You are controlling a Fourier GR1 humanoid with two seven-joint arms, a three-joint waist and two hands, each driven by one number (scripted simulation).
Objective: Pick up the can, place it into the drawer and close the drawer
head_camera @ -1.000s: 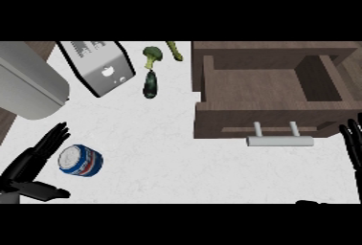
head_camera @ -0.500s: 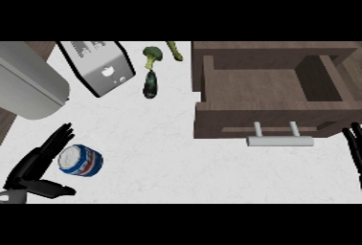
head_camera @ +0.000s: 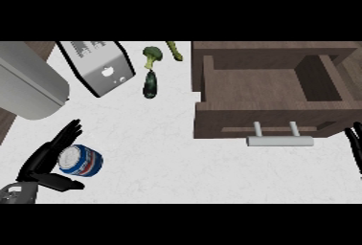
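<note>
Head view: I see my left hand (head_camera: 39,162) released, straight fingers against the can (head_camera: 80,161); right hand (head_camera: 356,143) relaxed beside the pulled-out drawer (head_camera: 226,117).

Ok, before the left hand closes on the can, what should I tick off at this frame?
1. Can standing on the counter: ok.
2. Left hand beside the can, fingers along its left, thumb below it: ok.
3. Fingers curled round the can: not ok, they are straight.
4. Hand touching the can: cannot tell.
5. Drawer open to take the can: ok.
6. Right hand at the view's right edge, apart from the drawer handle: ok.
</note>
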